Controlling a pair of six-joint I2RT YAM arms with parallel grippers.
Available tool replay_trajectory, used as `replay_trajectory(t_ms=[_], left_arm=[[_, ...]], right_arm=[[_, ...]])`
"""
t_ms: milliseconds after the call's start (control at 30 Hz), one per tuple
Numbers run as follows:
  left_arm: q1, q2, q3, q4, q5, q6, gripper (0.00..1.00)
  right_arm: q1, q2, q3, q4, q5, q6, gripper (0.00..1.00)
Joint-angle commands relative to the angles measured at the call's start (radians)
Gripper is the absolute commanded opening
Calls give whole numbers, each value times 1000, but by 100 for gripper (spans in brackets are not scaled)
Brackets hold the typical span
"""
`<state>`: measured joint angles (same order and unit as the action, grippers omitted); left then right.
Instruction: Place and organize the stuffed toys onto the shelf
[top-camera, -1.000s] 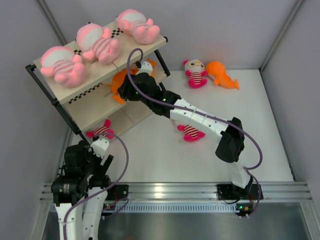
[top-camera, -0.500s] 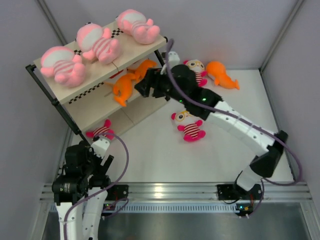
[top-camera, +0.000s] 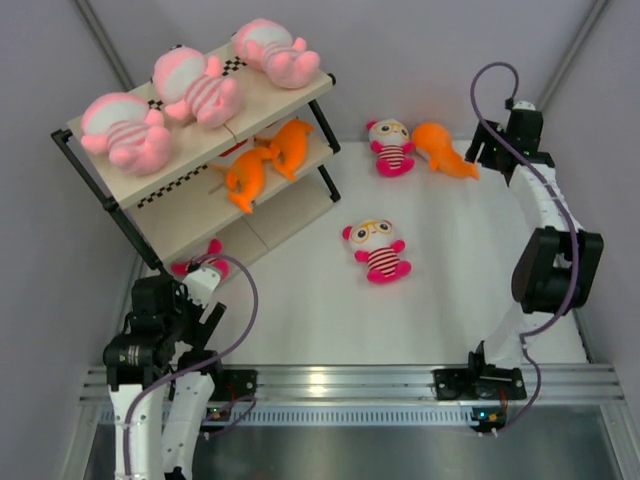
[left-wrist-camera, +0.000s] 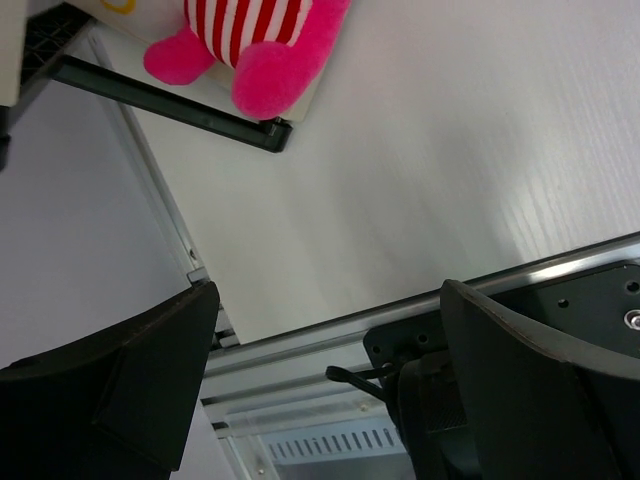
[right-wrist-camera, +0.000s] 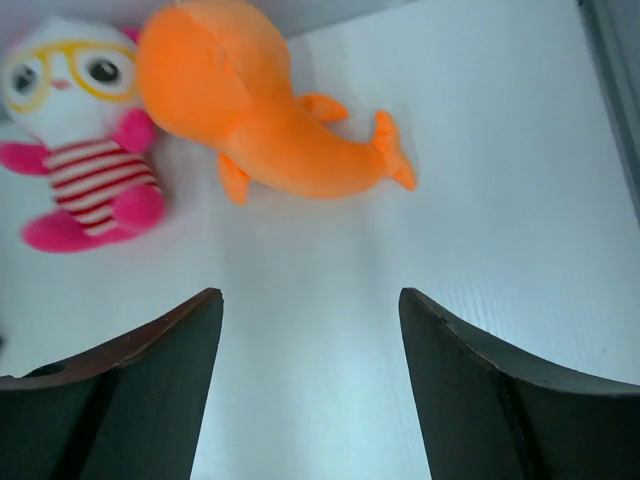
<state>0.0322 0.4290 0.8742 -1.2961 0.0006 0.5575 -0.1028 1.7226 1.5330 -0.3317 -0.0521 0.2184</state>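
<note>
Right gripper (right-wrist-camera: 310, 300) fingers: well apart, nothing held
Ahead: orange fish-shaped plush (right-wrist-camera: 250, 110) touching a magenta-striped bespectacled plush doll (right-wrist-camera: 85, 150) on the white table (right-wrist-camera: 480, 200)
Left gripper (left-wrist-camera: 328, 290) fingers: wide apart, empty
Beyond: second striped doll (left-wrist-camera: 250, 40) on the lowest board
Beige-board, black-framed shelf (top-camera: 195, 222): three pale pink plush toys (top-camera: 195, 85) on the top tier, two orange fish (top-camera: 265, 160) on the middle tier
Table centre: third striped doll (top-camera: 378, 248)

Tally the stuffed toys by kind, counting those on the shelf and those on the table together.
Pale pink toys: 3
Orange fish: 3
Magenta striped dolls: 3
Total: 9
</note>
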Motion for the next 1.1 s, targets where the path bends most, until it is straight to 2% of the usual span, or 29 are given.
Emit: replay_trajectory(t_ms=[0, 67, 167, 233, 367, 433, 600, 667, 700, 733, 800, 833, 900, 933, 967, 1067], left_arm=[[8, 20, 71, 49, -11, 50, 99], [8, 20, 94, 49, -5, 87, 99], [6, 22, 109, 47, 64, 108, 99], [6, 34, 112, 49, 93, 108, 99], [15, 77, 112, 49, 121, 116, 98], [15, 103, 120, 50, 125, 130, 99], [21, 149, 170, 47, 122, 153, 99], [26, 157, 181, 47, 113, 166, 99], [26, 165, 189, 49, 111, 170, 99], [28, 168, 192, 47, 113, 177, 99], [28, 171, 197, 49, 121, 179, 99], [28, 168, 200, 47, 124, 179, 99], [28, 163, 206, 47, 125, 177, 99], [29, 160, 209, 47, 124, 174, 99], [29, 156, 210, 49, 124, 173, 99], [29, 145, 220, 47, 134, 165, 99]], right_arm=[[14, 130, 116, 37, -101, -296, 73], [15, 205, 141, 113, -129, -352, 78], [15, 291, 144, 239, -158, -416, 82], [18, 351, 186, 246, -178, -441, 82], [34, 555, 401, 133, -203, -520, 83], [46, 638, 455, 105, -139, -578, 83], [75, 727, 587, 8, -141, -655, 86], [75, 736, 615, -16, -173, -659, 84], [75, 735, 619, -42, -217, -674, 80], [75, 732, 624, -53, -238, -683, 65], [77, 727, 625, -66, -262, -691, 49], [77, 726, 631, -78, -255, -688, 34], [75, 727, 651, -108, -236, -686, 17], [74, 714, 654, -121, -226, -683, 4], [72, 700, 645, -118, -215, -676, 0], [63, 605, 573, -66, -187, -614, 0]])
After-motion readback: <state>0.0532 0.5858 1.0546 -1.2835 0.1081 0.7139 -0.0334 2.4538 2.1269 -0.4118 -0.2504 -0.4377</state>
